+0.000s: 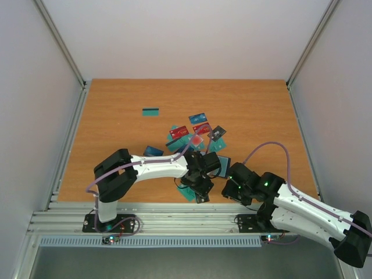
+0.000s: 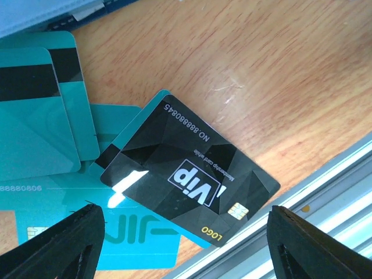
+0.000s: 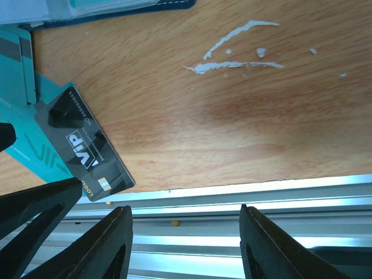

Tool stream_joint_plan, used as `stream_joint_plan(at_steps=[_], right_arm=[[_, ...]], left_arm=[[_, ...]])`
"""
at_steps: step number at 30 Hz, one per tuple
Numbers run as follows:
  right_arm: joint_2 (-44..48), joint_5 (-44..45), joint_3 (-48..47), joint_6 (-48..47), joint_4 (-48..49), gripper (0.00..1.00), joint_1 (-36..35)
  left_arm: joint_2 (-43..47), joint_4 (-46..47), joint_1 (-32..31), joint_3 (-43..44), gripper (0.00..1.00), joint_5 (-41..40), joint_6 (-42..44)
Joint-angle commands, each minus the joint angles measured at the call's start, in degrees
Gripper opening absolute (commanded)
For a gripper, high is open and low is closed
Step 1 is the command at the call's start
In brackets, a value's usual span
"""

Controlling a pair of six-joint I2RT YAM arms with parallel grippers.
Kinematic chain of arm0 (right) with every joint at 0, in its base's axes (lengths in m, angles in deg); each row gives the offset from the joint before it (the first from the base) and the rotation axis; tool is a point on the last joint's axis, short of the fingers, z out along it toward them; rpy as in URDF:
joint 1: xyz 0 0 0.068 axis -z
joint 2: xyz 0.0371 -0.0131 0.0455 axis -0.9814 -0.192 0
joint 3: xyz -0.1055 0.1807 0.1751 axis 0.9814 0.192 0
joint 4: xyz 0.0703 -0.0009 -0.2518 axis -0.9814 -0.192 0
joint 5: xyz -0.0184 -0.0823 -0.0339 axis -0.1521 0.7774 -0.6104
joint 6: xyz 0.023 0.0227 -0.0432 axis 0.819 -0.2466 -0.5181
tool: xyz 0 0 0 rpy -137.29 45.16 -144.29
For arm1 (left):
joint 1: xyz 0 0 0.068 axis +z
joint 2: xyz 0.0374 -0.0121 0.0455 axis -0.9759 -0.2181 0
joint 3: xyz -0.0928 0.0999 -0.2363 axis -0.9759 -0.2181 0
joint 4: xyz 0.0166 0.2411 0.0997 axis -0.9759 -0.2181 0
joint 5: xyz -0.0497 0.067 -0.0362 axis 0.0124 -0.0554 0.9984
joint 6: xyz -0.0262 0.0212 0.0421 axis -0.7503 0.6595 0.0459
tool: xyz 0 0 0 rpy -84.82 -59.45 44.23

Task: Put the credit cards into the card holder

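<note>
The cards [image 1: 180, 132] are likely light, thin and stiff with a little spring, and their gloss suggests they will slip; lying flat on the table [image 2: 261, 70], they leave no gap for a finger beneath, so the best hold is probably across two opposite edges, or at a corner slid out past the table's edge. The dark card [image 2: 186, 174] looks the easiest: it lies on top of the teal cards [image 2: 35, 116], its chip corner right at the near edge beside the rail [image 3: 232, 203]. It is glossy black-grey with faceted shading, white VIP lettering, a number and a gold chip; the teal ones carry dark stripes. More cards lie scattered mid-table. The holder [image 3: 151, 7], navy-edged, lies just beyond this pile. The left gripper [image 2: 186, 250] hangs over the dark card, jaws wide and empty; the right gripper [image 3: 186, 244] is over the rail, jaws apart, holding nothing
</note>
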Motion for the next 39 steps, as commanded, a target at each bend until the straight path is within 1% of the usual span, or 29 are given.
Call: stream_joint_plan(at_steps=[1, 11, 17, 19, 24, 27, 39], right_arm=[[1.4, -0.8, -0.9, -2.5, -3.2, 0.52, 2.1], [2.8, -2.8, -0.4, -5.9, -5.6, 0.52, 5.9], [3.4, -4.1, 0.6, -6.6, -5.0, 0.52, 7.3], [3.5, -4.3, 0.8, -6.7, -4.8, 0.53, 7.6], [4.3, -4.7, 1.3, -6.8, -4.6, 0.53, 8.2], [4.1, -5.3, 1.5, -7.1, -4.0, 0.53, 8.7], [3.0, -5.7, 0.4, -8.2, -5.0, 0.53, 9.0]], left_arm=[[-3.0, 1.2, 0.2, 1.5, 0.77, -0.1, 1.0], [-7.9, 1.8, 0.0, 6.1, 0.77, 2.9, 0.5], [-9.4, 0.6, -0.2, 8.6, 0.77, 3.8, 0.6], [-8.7, -0.5, -0.2, 9.3, 0.77, 2.8, 0.8], [-4.4, -2.6, 0.3, 8.3, 0.77, -0.5, 0.2], [-2.9, -2.5, 1.3, 6.6, 0.77, -1.0, -0.7], [-4.2, -0.3, 3.0, 4.0, 0.77, 1.7, -2.9]])
